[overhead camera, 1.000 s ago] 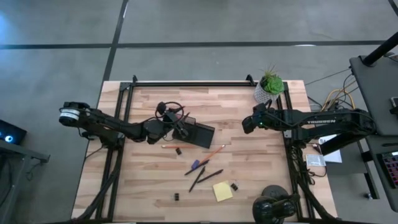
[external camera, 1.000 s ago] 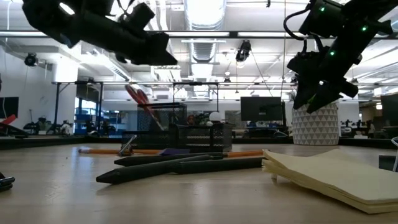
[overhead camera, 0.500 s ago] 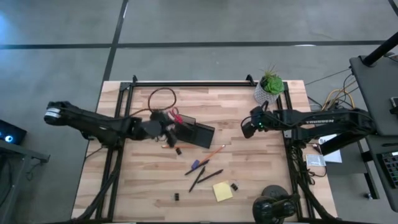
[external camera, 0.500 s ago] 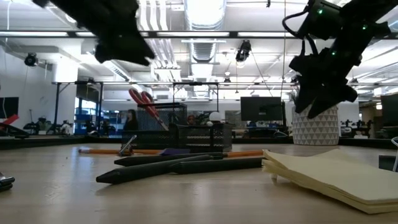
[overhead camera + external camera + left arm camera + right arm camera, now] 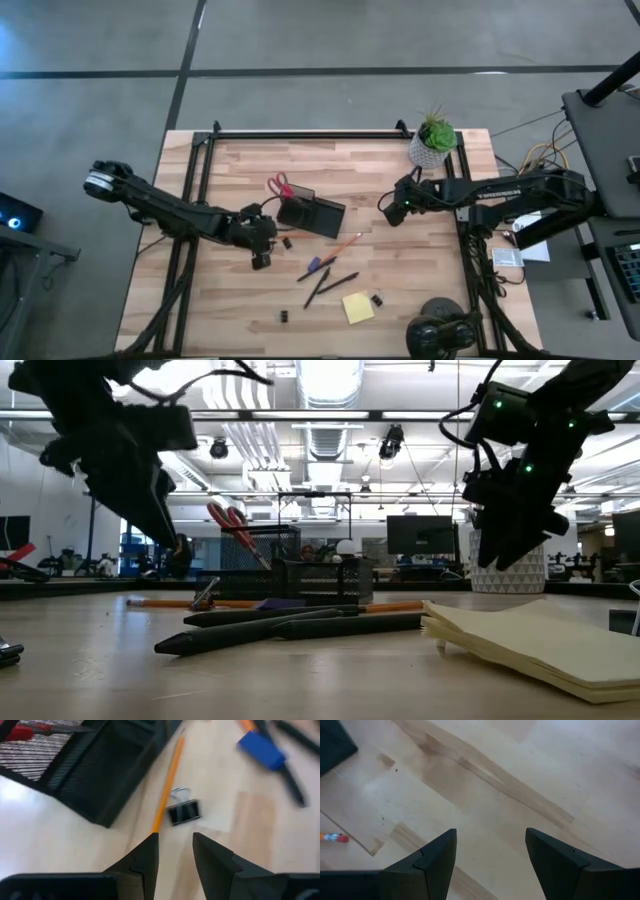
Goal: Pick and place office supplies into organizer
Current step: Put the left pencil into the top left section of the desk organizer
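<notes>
The black mesh organizer [image 5: 312,214] [image 5: 300,575] [image 5: 100,770] stands mid-table with the red-handled scissors [image 5: 279,186] [image 5: 228,520] upright in its left end. My left gripper [image 5: 262,240] [image 5: 172,845] is open and empty, low over the table just near-left of the organizer. Ahead of its fingers lie a black binder clip [image 5: 182,811] [image 5: 286,242] and an orange pencil [image 5: 167,780]. A blue block [image 5: 315,265] [image 5: 262,750], dark pens [image 5: 328,285] [image 5: 290,625] and the yellow sticky-note pad [image 5: 358,307] [image 5: 530,640] lie nearer. My right gripper [image 5: 390,212] [image 5: 490,850] hovers open over bare wood.
A potted plant in a white pot [image 5: 434,140] [image 5: 505,565] stands at the far right corner, behind my right gripper. Another orange pencil [image 5: 346,241] lies right of the organizer. Two more binder clips [image 5: 377,299] [image 5: 283,317] lie near the near edge. Bare wood stretches along the left side.
My left gripper has drawn back from the scissors, which stay standing in the organizer, then swung toward the near edge and come down low beside the binder clip. My right gripper has sunk a little lower.
</notes>
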{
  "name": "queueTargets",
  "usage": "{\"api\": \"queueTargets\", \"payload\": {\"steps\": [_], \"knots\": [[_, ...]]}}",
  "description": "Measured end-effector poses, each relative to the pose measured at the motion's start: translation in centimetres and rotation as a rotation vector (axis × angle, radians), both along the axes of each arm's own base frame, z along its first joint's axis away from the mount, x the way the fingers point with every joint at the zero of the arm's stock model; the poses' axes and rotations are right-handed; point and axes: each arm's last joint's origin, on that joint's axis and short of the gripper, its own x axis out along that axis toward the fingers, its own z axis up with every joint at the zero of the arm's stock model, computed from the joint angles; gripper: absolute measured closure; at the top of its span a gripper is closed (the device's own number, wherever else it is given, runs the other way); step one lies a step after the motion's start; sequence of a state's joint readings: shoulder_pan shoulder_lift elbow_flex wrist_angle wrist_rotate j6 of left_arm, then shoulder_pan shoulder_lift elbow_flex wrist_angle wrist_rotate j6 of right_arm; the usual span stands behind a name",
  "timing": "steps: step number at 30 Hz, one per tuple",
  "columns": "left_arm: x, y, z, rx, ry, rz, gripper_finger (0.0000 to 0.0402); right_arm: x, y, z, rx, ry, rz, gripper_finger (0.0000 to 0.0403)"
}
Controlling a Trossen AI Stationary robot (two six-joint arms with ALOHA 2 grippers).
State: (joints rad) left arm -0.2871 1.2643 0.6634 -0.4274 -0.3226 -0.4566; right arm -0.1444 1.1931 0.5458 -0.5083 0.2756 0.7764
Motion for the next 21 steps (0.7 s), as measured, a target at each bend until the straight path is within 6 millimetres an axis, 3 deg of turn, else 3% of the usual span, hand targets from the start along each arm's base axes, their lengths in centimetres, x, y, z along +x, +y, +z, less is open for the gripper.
{"api": "queueTargets", "payload": {"steps": [6,21], "knots": [[0.1,1.4,-2.2,0.027,0.122,-0.041,0.0297,0.1,0.0,-0.1,0.007,-0.009,-0.022,0.0172],[1.2,3.8,-4.4,-0.018,0.256,-0.198,0.0298,0.1,0.0,-0.1,0.008,-0.016,-0.033,0.0172]]}}
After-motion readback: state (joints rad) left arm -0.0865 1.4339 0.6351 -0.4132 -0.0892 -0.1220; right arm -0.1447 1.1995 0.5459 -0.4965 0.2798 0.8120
